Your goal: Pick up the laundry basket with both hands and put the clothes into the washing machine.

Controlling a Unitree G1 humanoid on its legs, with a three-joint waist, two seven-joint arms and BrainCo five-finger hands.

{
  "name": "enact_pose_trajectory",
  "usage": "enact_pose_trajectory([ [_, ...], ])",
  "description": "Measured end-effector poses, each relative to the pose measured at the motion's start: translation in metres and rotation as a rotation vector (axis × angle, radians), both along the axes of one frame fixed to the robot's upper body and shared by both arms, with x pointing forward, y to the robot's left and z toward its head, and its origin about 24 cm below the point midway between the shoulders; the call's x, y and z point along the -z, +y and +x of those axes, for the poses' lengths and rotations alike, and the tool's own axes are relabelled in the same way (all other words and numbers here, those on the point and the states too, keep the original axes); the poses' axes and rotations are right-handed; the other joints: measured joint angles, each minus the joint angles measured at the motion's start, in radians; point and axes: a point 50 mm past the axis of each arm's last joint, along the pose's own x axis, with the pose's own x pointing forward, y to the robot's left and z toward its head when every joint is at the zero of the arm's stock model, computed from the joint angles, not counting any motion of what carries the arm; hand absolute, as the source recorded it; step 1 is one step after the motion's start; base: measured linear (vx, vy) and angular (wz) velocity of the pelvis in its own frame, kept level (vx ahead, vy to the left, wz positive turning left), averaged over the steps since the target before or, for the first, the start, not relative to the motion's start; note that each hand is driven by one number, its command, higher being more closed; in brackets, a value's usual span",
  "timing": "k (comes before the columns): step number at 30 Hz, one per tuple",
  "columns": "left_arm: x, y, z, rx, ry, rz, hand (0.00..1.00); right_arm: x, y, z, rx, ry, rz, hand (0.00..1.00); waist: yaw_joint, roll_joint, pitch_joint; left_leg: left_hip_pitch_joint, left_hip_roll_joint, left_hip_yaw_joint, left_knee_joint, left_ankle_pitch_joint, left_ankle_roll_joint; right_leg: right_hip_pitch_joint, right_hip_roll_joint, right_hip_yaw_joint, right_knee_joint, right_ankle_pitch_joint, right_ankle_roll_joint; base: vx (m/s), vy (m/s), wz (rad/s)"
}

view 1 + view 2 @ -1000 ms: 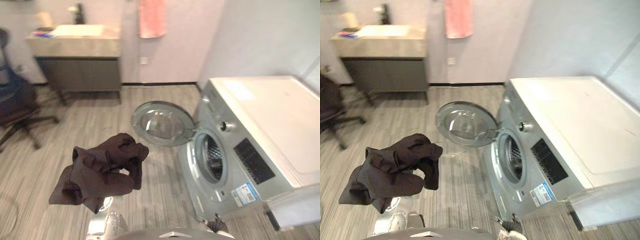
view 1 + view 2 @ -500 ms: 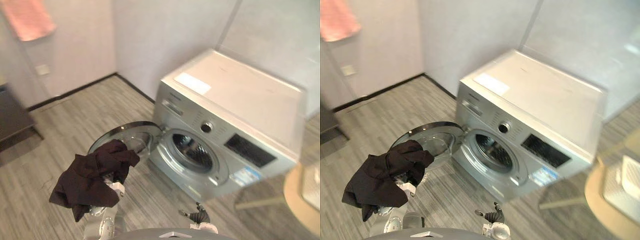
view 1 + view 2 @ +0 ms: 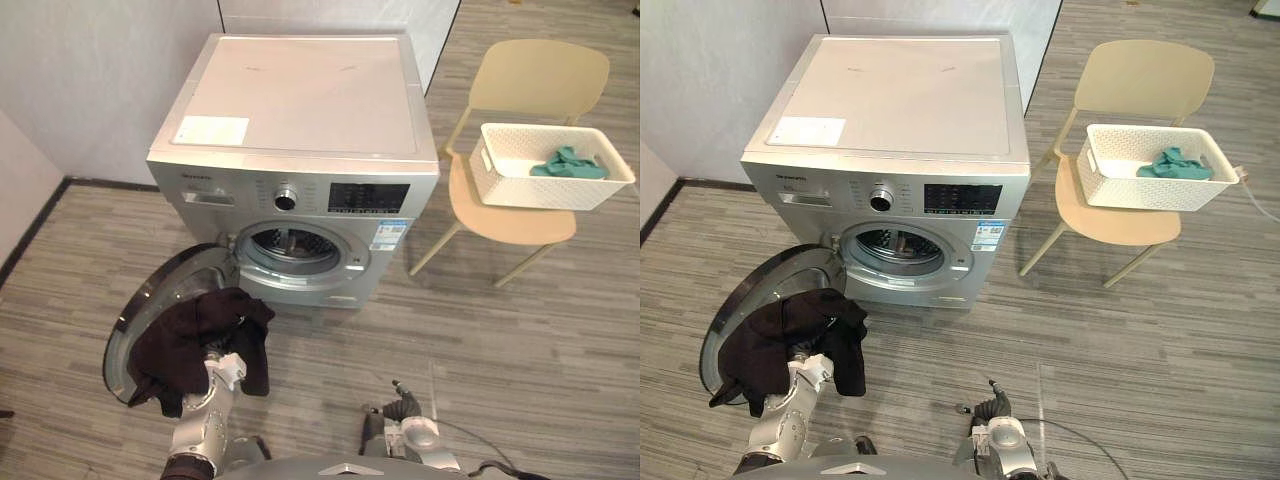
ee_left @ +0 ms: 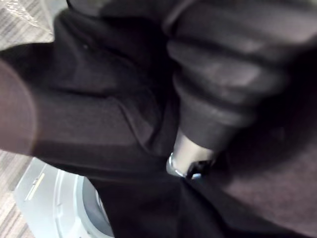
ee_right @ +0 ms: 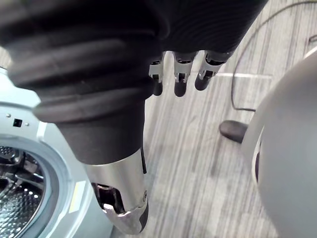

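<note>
A dark garment is bunched over my left hand, which is shut on it; in the left wrist view the black cloth wraps round the hand. It hangs in front of the open round door of the silver washing machine, left of and below the drum opening. My right hand hangs low over the floor, holding nothing, its fingers relaxed. The white laundry basket stands on a beige chair to the right, with a teal cloth inside.
The machine stands against a light wall. Grey plank floor spreads between the machine, the chair and me. The open door juts out over the floor on the left side.
The camera has swung right: the sink, towel and office chair are gone and the machine now faces me, and the chair and the basket have come into view. My left hand still holds the dark garment.
</note>
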Motion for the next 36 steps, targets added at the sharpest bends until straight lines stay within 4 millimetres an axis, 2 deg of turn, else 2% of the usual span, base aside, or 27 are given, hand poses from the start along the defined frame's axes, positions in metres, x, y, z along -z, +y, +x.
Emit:
enact_pose_trajectory([
  [3,0.002,0.001,0.004,-0.033,0.018,-0.018,1.00,-0.005,0.011,0.010,-0.046,-0.045,0.026,0.00,-0.002,-0.017,0.060,-0.024,0.055,-0.022,0.060,0.002,-0.003,-0.006,0.033,-0.020,0.030,-0.023,-0.025,-0.10,-0.142,-0.02],
  [5,-0.009,0.000,0.022,-0.059,-0.024,-0.040,1.00,-0.015,0.024,0.032,-0.119,-0.124,0.045,0.00,-0.003,-0.025,0.158,-0.107,0.094,-0.136,0.180,0.003,0.001,-0.045,0.055,-0.024,0.111,-0.059,-0.047,-0.18,-0.081,0.07],
  [7,-0.027,-0.005,0.044,-0.065,-0.094,-0.061,1.00,-0.026,0.029,0.051,-0.126,-0.189,0.065,0.00,-0.008,-0.031,0.234,-0.179,0.093,-0.198,0.238,0.013,0.010,-0.112,0.042,-0.027,0.201,-0.090,-0.057,-0.17,-0.038,0.14],
  [8,-0.054,-0.011,0.071,-0.071,-0.188,-0.081,1.00,-0.042,0.035,0.071,-0.121,-0.276,0.094,0.00,-0.008,-0.044,0.286,-0.278,0.087,-0.208,0.296,0.020,0.003,-0.234,0.010,-0.018,0.317,-0.117,-0.066,-0.24,0.007,0.09],
  [10,-0.083,-0.017,0.099,-0.081,-0.276,-0.101,1.00,-0.057,0.045,0.089,-0.124,-0.355,0.130,0.00,-0.007,-0.082,0.307,-0.361,0.055,-0.192,0.294,0.020,0.003,-0.394,-0.029,0.011,0.439,-0.132,-0.066,-0.25,0.010,-0.10],
  [11,-0.118,-0.021,0.122,-0.104,-0.374,-0.130,1.00,-0.075,0.059,0.106,-0.118,-0.441,0.185,0.00,-0.012,-0.097,0.361,-0.420,0.059,-0.180,0.331,-0.007,0.006,-0.493,-0.046,0.037,0.522,-0.146,-0.073,-0.24,-0.004,-0.20],
  [13,-0.146,-0.024,0.136,-0.120,-0.456,-0.157,1.00,-0.097,0.072,0.118,-0.118,-0.547,0.240,0.00,-0.017,-0.097,0.426,-0.474,0.093,-0.195,0.452,-0.072,0.001,-0.564,-0.046,0.061,0.639,-0.185,-0.077,-0.25,0.015,-0.40],
  [14,-0.169,-0.026,0.145,-0.131,-0.523,-0.176,1.00,-0.117,0.087,0.124,-0.116,-0.641,0.322,0.00,-0.016,-0.098,0.436,-0.572,0.142,-0.204,0.584,-0.142,-0.003,-0.677,-0.040,0.087,0.764,-0.229,-0.081,-0.32,0.013,-0.67],
  [15,-0.190,-0.025,0.151,-0.136,-0.586,-0.186,1.00,-0.134,0.096,0.129,-0.112,-0.722,0.378,0.00,-0.019,-0.098,0.437,-0.677,0.168,-0.224,0.677,-0.177,-0.001,-0.784,-0.032,0.103,0.839,-0.245,-0.085,-0.34,-0.002,-0.67],
  [18,-0.234,-0.021,0.161,-0.147,-0.709,-0.211,1.00,-0.169,0.105,0.136,-0.063,-0.875,0.511,0.00,-0.027,-0.100,0.462,-0.866,0.220,-0.246,0.801,-0.217,0.004,-0.973,-0.030,0.109,0.925,-0.245,-0.095,-0.23,-0.038,-0.45],
  [19,-0.241,-0.018,0.162,-0.152,-0.726,-0.212,1.00,-0.174,0.106,0.135,-0.044,-0.899,0.537,0.00,-0.030,-0.101,0.464,-0.902,0.227,-0.252,0.827,-0.223,0.005,-1.009,-0.032,0.110,0.943,-0.238,-0.100,-0.12,-0.033,-0.37],
  [21,-0.279,-0.007,0.167,-0.182,-0.816,-0.260,1.00,-0.197,0.101,0.128,0.017,-1.025,0.647,0.00,-0.046,-0.104,0.479,-1.046,0.248,-0.282,0.900,-0.228,0.005,-1.146,-0.032,0.110,1.008,-0.233,-0.107,-0.06,-0.036,-0.17],
  [26,-0.342,0.004,0.166,-0.166,-0.985,-0.255,1.00,-0.213,0.091,0.114,0.075,-1.140,0.724,0.00,-0.054,-0.105,0.480,-1.148,0.257,-0.309,0.941,-0.225,0.009,-1.238,-0.040,0.097,1.059,-0.235,-0.125,0.00,-0.007,0.00],
  [28,-0.376,0.006,0.161,-0.150,-1.078,-0.233,1.00,-0.220,0.086,0.106,0.076,-1.194,0.759,0.00,-0.058,-0.105,0.480,-1.172,0.257,-0.306,0.941,-0.224,0.010,-1.262,-0.042,0.097,1.054,-0.234,-0.126,-0.04,0.016,0.00],
  [32,-0.417,0.016,0.154,-0.166,-1.174,-0.182,1.00,-0.224,0.086,0.099,0.066,-1.220,0.780,0.00,-0.061,-0.105,0.481,-1.202,0.266,-0.291,0.917,-0.215,0.016,-1.292,-0.028,0.096,1.014,-0.216,-0.120,-0.06,0.021,-0.09],
  [36,-0.443,0.031,0.147,-0.215,-1.218,-0.138,1.00,-0.231,0.089,0.095,0.048,-1.243,0.838,0.00,-0.073,-0.108,0.482,-1.226,0.279,-0.278,0.908,-0.214,0.017,-1.318,-0.018,0.094,0.992,-0.202,-0.124,-0.03,0.023,-0.12],
])
